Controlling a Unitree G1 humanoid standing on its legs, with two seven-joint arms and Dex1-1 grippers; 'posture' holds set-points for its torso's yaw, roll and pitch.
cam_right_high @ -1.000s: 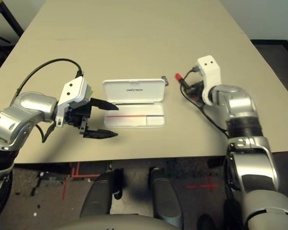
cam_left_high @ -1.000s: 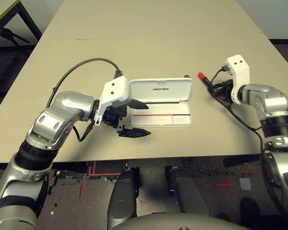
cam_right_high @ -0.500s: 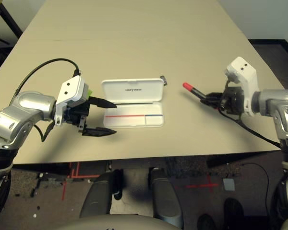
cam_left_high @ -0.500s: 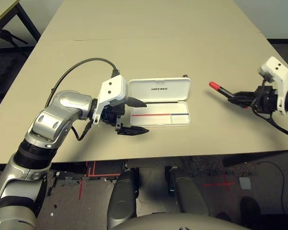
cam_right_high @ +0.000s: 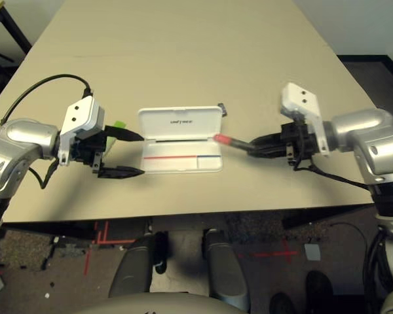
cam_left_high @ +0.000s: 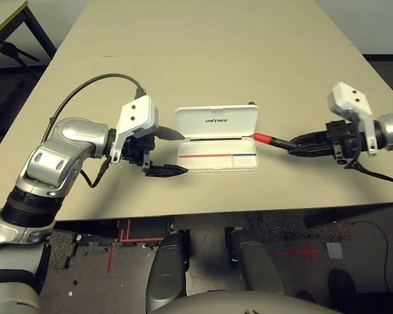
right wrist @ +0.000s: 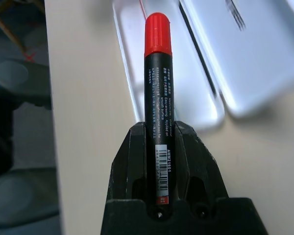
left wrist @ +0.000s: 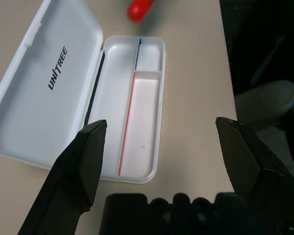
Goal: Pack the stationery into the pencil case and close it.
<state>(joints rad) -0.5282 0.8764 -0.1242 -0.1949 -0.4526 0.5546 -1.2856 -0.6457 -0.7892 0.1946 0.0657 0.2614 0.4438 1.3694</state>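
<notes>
While the right gripper (right wrist: 159, 161) has its fingers (right wrist: 130, 161) clamped on a marker (right wrist: 158, 98), the print on that marker's black barrel runs lengthwise in small white characters too fine to read, with a barcode sticker and "AWM21601" near the held end. Its red cap (cam_left_high: 262, 138) points toward the pencil case (cam_left_high: 217, 140) and sits just beside the case's right end, above the tabletop (cam_left_high: 203, 52).

At the other side, the left gripper (cam_left_high: 165, 152) has its fingers (left wrist: 83, 161) spread wide with nothing between them, just beside the case's left end.

"UNITREE" stands in small dark capitals on the inside of the lid (left wrist: 46, 93), which lies flat open on the far side of the tray. This case is a flat white hard-plastic box with rounded corners; low walls divide its tray (left wrist: 139, 127) into a full-length compartment along the hinge and a long and a short one in front. Inside lie a thin red line (cam_left_high: 206, 157) and a thin blue line (cam_left_high: 245, 155) end to end, with a thin black line (cam_left_high: 216, 138) along the hinge side. A light green stick (cam_right_high: 118, 124) shows behind the left gripper, and a small dark object (cam_right_high: 222, 108) lies at the lid's far right corner.
</notes>
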